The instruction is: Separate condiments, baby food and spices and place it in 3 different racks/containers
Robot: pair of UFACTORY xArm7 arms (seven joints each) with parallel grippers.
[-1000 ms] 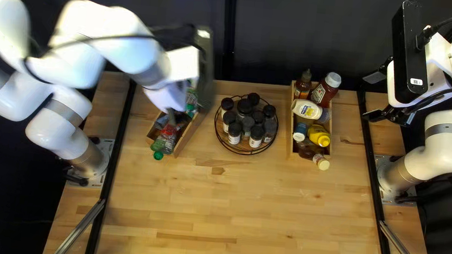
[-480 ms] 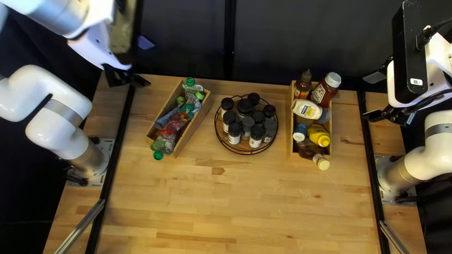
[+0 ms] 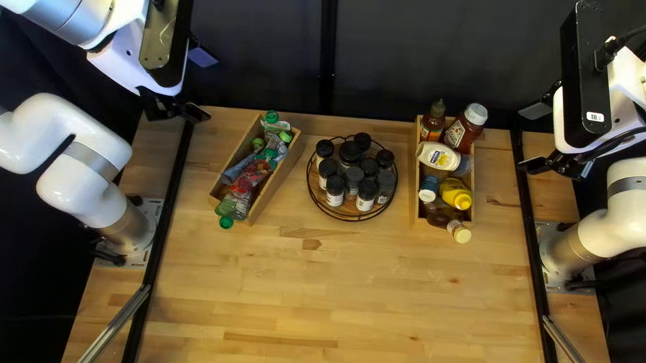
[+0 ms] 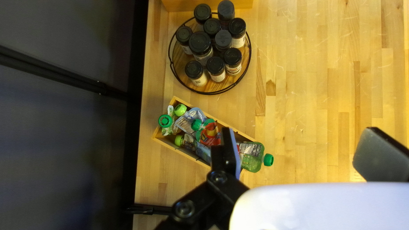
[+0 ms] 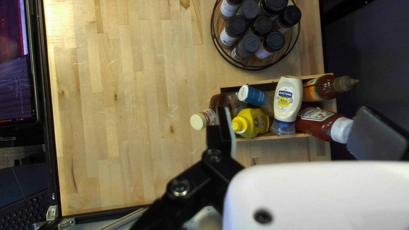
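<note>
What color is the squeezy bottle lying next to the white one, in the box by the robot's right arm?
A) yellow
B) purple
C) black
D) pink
A: the squeeze bottle beside the white bottle is yellow all over, even its cap.

Ahead of your left pincer [image 3: 199, 85], the narrow wooden box [image 4: 170, 147] is honey-tan and the plastic pouch [image 4: 251, 162] see-through green, bright-green-capped; farther ahead, the round spice jars [image 4: 194, 70] are black-lidded, pale-labelled. Ahead of your right pincer [image 3: 533, 137], you've got a blue-and-yellow-labelled white squeeze bottle [image 5: 288, 114], a bright yellow plastic bottle [image 5: 254, 125] and a white-capped, dark red bottle [image 5: 315, 125]. Your plank-patterned wooden bench [image 3: 326, 308] shows tan stripes with brown streaks.
</note>
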